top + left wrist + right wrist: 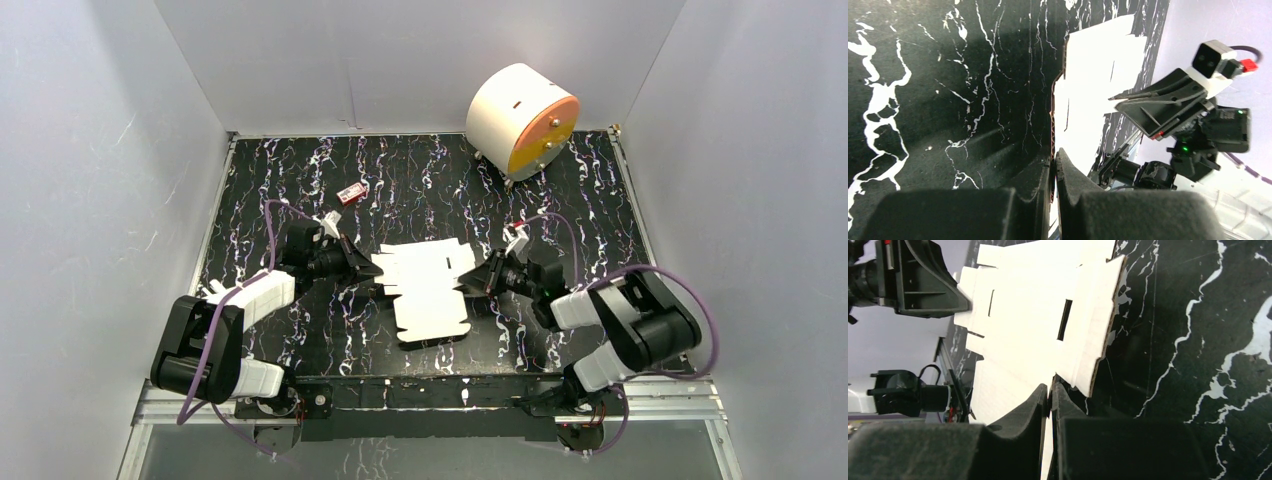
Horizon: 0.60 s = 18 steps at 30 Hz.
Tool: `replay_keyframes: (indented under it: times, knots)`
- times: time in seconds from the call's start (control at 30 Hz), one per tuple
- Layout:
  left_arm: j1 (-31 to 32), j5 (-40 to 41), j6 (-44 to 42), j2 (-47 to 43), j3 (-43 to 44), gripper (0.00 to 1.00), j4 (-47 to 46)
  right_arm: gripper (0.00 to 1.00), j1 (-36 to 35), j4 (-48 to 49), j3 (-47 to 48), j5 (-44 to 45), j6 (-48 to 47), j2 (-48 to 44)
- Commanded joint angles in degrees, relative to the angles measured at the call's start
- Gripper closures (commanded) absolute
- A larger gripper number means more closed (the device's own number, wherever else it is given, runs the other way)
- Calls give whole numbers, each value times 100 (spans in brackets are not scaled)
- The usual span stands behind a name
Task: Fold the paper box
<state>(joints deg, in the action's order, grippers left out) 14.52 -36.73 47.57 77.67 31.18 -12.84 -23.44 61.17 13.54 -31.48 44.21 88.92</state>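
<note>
— Where's the paper box (428,290)?

— Flat and unfolded, well short of the white cylinder (520,120), toward the arms.

— And the jaws?

— The left gripper (372,268) is pressed together on the edge farthest from the cylinder. The right gripper (468,280) seems to pinch the nearer edge, though how firmly is hard to tell.

— Advice?

— Raise both edges evenly, bending along the scores. Don't pull outward, since thin card probably tears.
</note>
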Motion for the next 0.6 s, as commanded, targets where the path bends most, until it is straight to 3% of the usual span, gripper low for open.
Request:
replay_keyframes:
  times: [0.0, 0.17, 0.57]
  knots:
    - [5, 28, -84, -199, 133, 100, 236, 84, -431, -2525, 715, 1010, -1133, -835]
    - [94, 200, -117, -191, 257, 100, 366, 84, -801, -3681, 1219, 1772, -1552, -1149]
    - [439, 856, -160, -78, 599, 100, 701, 83, -1758, -5383, 2382, 3548, -2107, -844]
